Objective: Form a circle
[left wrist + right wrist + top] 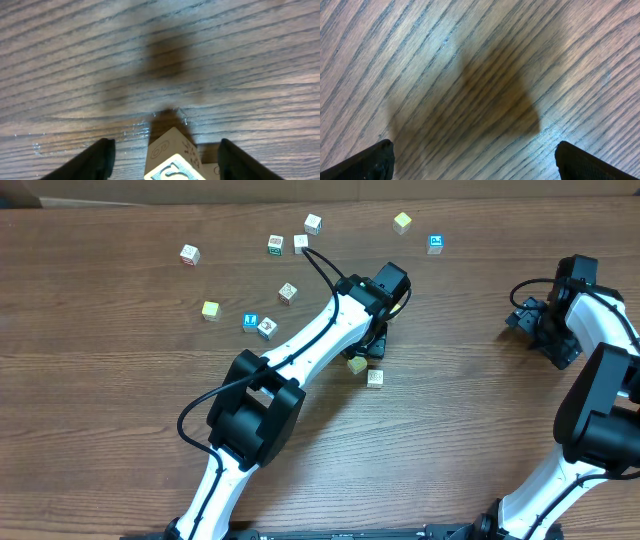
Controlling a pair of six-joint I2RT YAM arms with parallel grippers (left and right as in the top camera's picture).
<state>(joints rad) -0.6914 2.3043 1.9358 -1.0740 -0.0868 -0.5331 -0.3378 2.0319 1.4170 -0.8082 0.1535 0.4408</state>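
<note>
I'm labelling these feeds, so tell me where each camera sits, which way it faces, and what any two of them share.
Overhead: fixed above the table, facing down on the scattered cubes; the left arm and right arm show.
Left wrist: on the left arm, facing the wood up close; the left hand shows two fingers either side of a pale cube.
Right wrist: on the right arm, facing bare wood; the right hand shows fingertips, wide apart.
Shared: overhead and left wrist both show the pale cube.

L gripper (pixel 165 156) fingers apart — pale printed cube (pixel 176 148) btwn them, gaps both sides, on wood table (pixel 150 60).
</note>
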